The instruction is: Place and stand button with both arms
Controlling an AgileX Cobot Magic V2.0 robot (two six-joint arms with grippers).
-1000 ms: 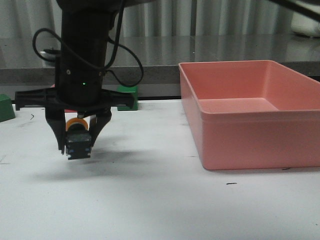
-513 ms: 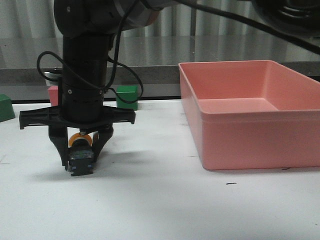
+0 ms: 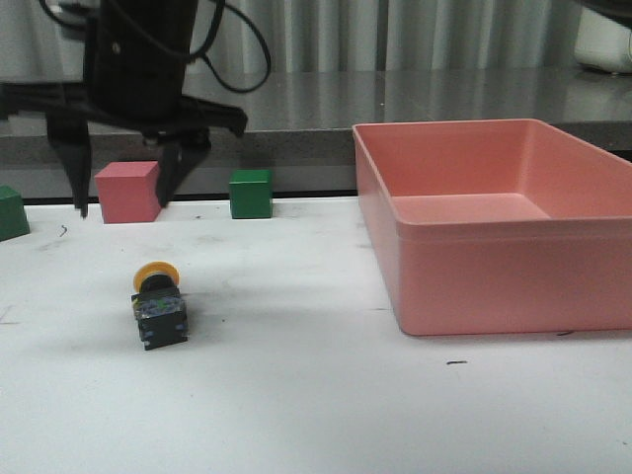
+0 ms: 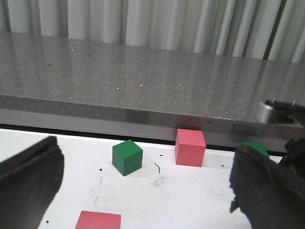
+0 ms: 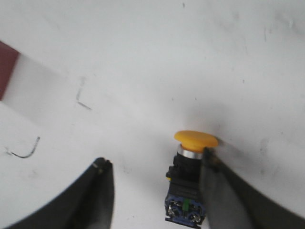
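**Button.** The button (image 3: 158, 308) is on the white table (image 3: 316, 415), lower left of the front view, well apart from the pink bin (image 3: 513, 286) that fills the right. Its yellow cap points away from the camera and the bluish base faces it. It appears to lie on its side rather than stand on its base, though the angle leaves some doubt. Nothing touches it.

**Right gripper.** The right gripper (image 3: 120, 197) hangs at the upper left of the front view, above and behind the button. Its fingers are spread wide and carry nothing. In the right wrist view the button sits low in the frame between the two dark fingers, close to one and clear of the other. This fits a part set down, with the claw raised to avoid knocking it.

**Left gripper.** The left gripper (image 4: 147, 191) is also spread wide and empty. Its fingers show only at the lower corners of the left wrist view, which looks across the table at cubes and the grey counter. The button does not appear there.

**Surroundings.** A pink cube (image 3: 126, 192) and a green cube (image 3: 251, 193) stand along the far table edge, clear of the button.

**Assessment.** Placing looks complete, while standing the button upright is judged not yet done
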